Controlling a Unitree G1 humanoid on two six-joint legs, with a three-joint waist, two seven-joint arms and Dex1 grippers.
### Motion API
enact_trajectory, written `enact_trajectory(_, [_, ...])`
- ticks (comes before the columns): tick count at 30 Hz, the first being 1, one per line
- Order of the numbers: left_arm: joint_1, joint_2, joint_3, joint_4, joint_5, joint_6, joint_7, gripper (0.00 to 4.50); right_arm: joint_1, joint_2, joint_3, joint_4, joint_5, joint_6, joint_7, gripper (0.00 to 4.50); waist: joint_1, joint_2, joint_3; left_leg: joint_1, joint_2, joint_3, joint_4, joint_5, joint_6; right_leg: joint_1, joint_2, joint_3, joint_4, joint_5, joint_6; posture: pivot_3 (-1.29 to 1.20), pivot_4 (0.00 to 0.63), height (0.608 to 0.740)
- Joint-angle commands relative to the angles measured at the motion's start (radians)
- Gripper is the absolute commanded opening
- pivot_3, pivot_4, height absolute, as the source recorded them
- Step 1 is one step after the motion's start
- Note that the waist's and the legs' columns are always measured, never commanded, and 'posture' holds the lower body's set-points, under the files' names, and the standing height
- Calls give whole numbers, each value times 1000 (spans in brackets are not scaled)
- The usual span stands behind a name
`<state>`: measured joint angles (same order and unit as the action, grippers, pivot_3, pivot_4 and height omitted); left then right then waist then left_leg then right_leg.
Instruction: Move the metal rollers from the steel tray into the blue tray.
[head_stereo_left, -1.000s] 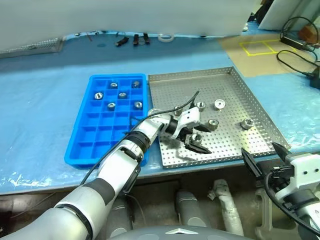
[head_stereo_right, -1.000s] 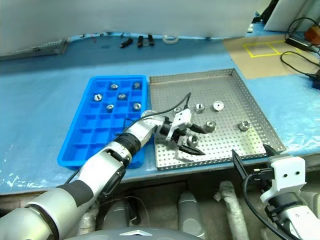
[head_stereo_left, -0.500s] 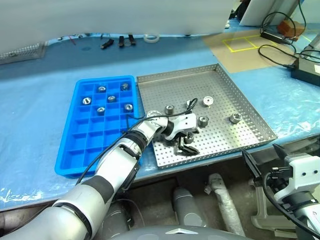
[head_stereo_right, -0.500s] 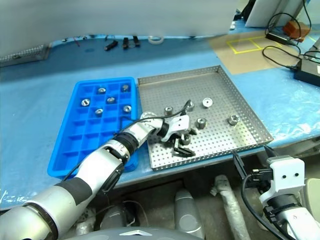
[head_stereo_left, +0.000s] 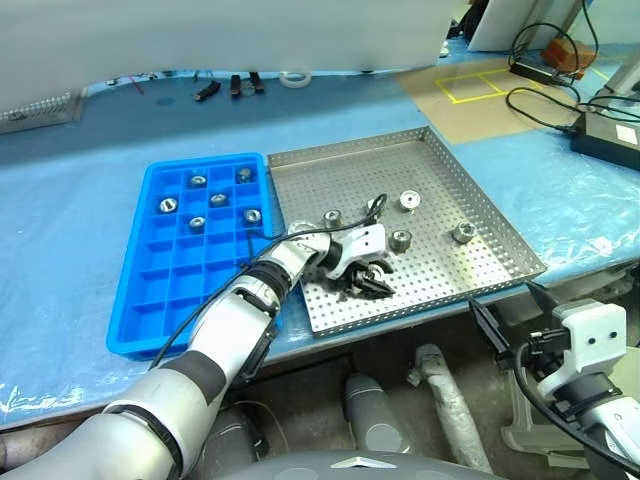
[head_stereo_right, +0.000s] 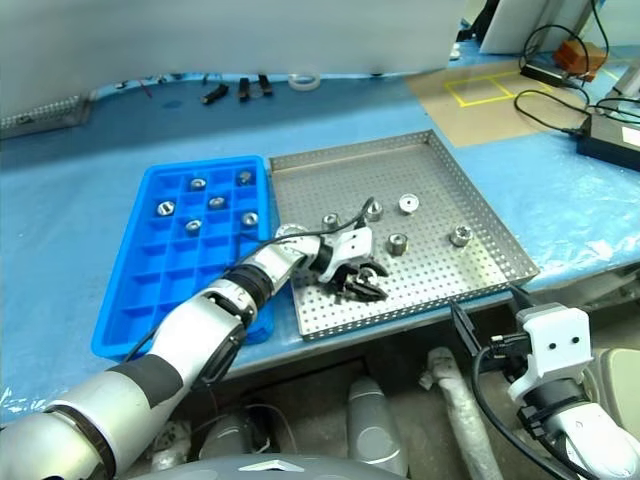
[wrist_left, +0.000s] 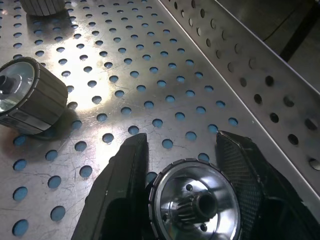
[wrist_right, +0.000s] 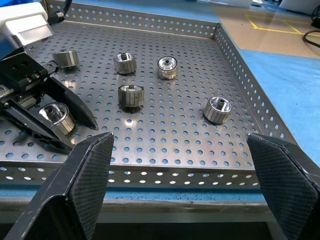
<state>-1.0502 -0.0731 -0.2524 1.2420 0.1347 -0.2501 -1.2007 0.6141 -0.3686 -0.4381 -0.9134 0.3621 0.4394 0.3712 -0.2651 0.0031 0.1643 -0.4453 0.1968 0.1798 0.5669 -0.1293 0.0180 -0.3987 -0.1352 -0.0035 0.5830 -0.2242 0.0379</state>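
The left hand (head_stereo_left: 368, 284) is clenched on a small silvery metal roller (wrist_left: 196, 205) resting on the perforated steel tray (head_stereo_left: 470, 190), gripped across its sides for lifting. The right hand (wrist_right: 187, 185) waits spread wide at the desk's near edge, while six rollers already sit in the bright blue compartmented plastic tray (head_stereo_left: 165, 290).

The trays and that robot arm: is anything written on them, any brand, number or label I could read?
No readable text anywhere.
Steel tray: plain perforated metal, no marks.
Blue tray: plain plastic, no label.
Metal rollers: bare metal, no stamp visible.
Left claw and right claw: no lettering to be seen.
Yellow square outline on the brown sheet at the back: a marking, not a word.
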Motion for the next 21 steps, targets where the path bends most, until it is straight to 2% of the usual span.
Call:
enact_trajectory(1, [-21,7,52,-43,-55,5,-36,1854,-23,-30,3,-12,32,13,26,4500,1,0,0,0,-1,0,0,0,0,0,-1,0,0,0,0,-675,150,740])
enact_trajectory(7, [-17,65,120,-208,-162,44,-153,1854,-123,-147,23,-10,120,91,108,4500,5,0,0,0,-8,-1,0,-2,4,2,-7,-1,0,0,0,-586,150,740])
enact_trajectory(13, [56,176,156,-466,-211,156,-88,1854,-369,-266,122,100,163,142,185,4500,28,0,0,-1,-8,-2,7,-5,8,5,-10,-2,0,1,-1,-410,150,740])
enact_trajectory(18, [172,270,178,-677,-227,267,16,1854,-603,-298,263,240,158,136,264,4500,98,0,0,1,-7,-3,7,-4,8,7,-10,-4,3,1,-2,-220,150,740])
enact_trajectory(21, [269,322,200,-822,-235,349,98,1854,-748,-282,355,356,135,107,318,4500,163,1,0,1,-5,-3,7,-4,8,6,-9,-4,6,1,-2,-98,150,740])
